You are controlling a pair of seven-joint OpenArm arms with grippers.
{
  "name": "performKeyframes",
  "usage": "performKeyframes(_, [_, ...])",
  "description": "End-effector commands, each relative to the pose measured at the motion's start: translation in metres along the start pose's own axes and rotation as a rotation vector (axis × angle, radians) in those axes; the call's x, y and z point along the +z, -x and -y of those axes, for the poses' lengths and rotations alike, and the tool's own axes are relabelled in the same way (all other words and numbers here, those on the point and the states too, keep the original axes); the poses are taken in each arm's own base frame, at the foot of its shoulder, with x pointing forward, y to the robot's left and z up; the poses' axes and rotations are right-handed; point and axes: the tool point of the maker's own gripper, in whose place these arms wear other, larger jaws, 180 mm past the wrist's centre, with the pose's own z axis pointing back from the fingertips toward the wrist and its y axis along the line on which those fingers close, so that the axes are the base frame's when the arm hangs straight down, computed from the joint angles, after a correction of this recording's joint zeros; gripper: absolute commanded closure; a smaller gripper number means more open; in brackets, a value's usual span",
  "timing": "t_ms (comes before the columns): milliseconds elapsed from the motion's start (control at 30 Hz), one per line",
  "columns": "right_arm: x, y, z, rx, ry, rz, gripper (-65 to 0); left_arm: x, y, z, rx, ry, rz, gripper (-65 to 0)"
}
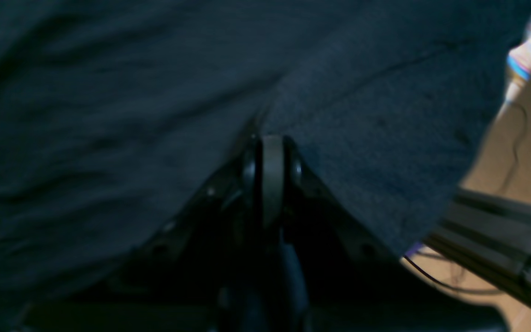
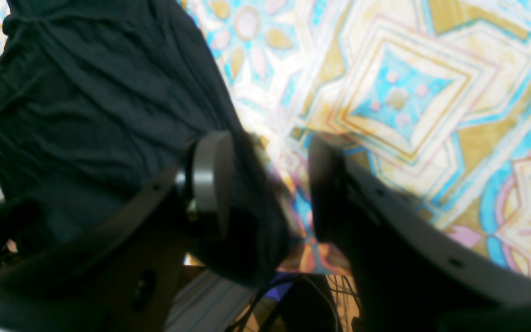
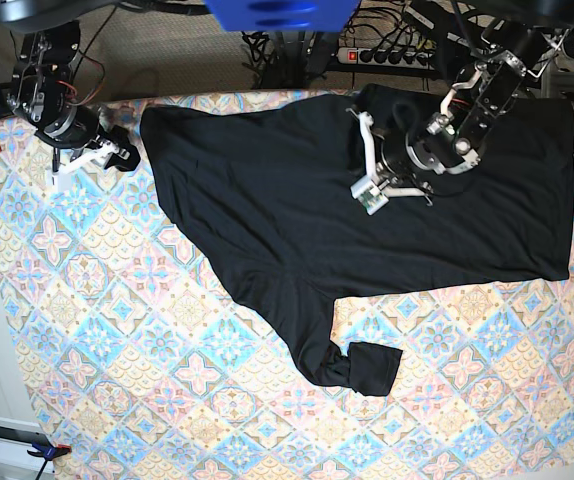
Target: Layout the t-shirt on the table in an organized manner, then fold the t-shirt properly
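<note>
Left tool [image 1: 272,152] pinches the black t-shirt [image 3: 297,210], fabric hiding its tips; right tool [image 2: 265,184] stands half open over the counter [image 3: 117,350] edge.

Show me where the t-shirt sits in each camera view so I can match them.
Left wrist: t-shirt fills nearly the whole picture, pinched in the left gripper.
Right wrist: upper left, beside the open right gripper.
Base: top centre to right edge.
Shared landmark: the patterned table.

Power strip [image 3: 387,56], perhaps cables beside.
</note>
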Motion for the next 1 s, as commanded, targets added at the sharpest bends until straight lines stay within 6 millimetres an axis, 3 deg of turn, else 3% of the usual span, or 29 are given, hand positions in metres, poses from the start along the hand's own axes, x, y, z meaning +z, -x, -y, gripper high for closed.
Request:
performKeyframes(0, [0.005,-0.011,-0.005,0.024,-0.013,0.031,-26.0,0.005,-0.011,-0.007,-0.003,-0.018,0.036,0.0])
performKeyframes(167, [0.004,-0.012,-0.006,0.023,-0.015,0.032,-26.0,0.007,-0.012,-0.015,0.000,-0.039,0.039,0.0])
performKeyframes(400, [0.004,-0.012,-0.006,0.023,-0.015,0.032,-26.0,-0.012,-0.001,-0.011,0.061,-0.018,0.006,-0.1])
performKeyframes(500, [0.004,-0.011,-0.005,0.023,-0.013,0.031,-26.0,-0.016,-0.010,-0.006,0.074,-0.008,0.033,-0.2])
performKeyframes(667, [0.002,-0.007,-0.008,0.009,-0.022,0.029,-26.2,-0.019,-0.034,-0.014,0.029,-0.070,0.076,-0.2])
performKeyframes(833, [-0.002,-0.002,-0.012,-0.011,-0.036,0.028,-26.2,-0.012,-0.045,-0.015,-0.022,-0.112,0.102,-0.2])
performKeyframes(967, [-0.002,-0.002,-0.012,-0.011,-0.036,0.028,-26.2,-0.011,-0.043,-0.016,-0.025,-0.116,0.097,-0.2])
